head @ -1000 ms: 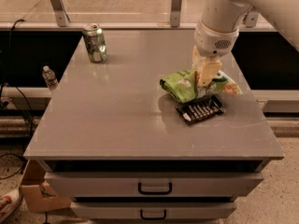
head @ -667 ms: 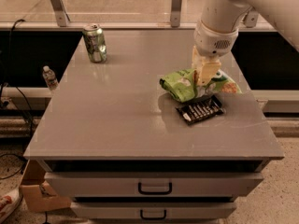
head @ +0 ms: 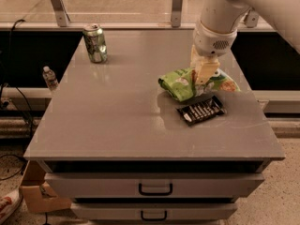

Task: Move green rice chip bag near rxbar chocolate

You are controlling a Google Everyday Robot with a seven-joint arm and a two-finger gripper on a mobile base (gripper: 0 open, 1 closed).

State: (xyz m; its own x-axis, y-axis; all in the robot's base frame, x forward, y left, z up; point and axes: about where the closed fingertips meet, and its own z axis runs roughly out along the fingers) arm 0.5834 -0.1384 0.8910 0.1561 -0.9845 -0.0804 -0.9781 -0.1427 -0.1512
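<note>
The gripper (head: 205, 77) is seen in the upper right part of the frame, hanging straight down from a thick white arm (head: 220, 18) that enters from the top right corner. Its lower end is set against the middle of the green chip bag (head: 179, 83). Whether the bag is clasped or the gripper stands spread cannot be told, since its tip is merged with the crumpled foil.

The green chip bag is found right of centre on the grey table top (head: 117, 121). It is crinkled and bunched, with its left end puffed up and its right end spread flatter behind the gripper, where pale chip pictures are shown. Just below it in the frame, toward the front edge of the table, a chocolate bar (head: 201, 110) is laid flat. The bar is dark with white lines of lettering and is tilted so that its right end sits higher in the picture. Bag and bar are placed just beside each other; whether they touch cannot be told.

A green soda can (head: 95, 43) is stood upright in the upper left of the table top, well apart from the bag and bar. Two drawers with dark handles are seen below the table top, the upper drawer (head: 155, 185) across the bottom of the frame. A small water bottle (head: 49, 78) is seen at the left, beyond the table edge, and a cardboard box (head: 40, 196) is placed on the floor at the lower left.
</note>
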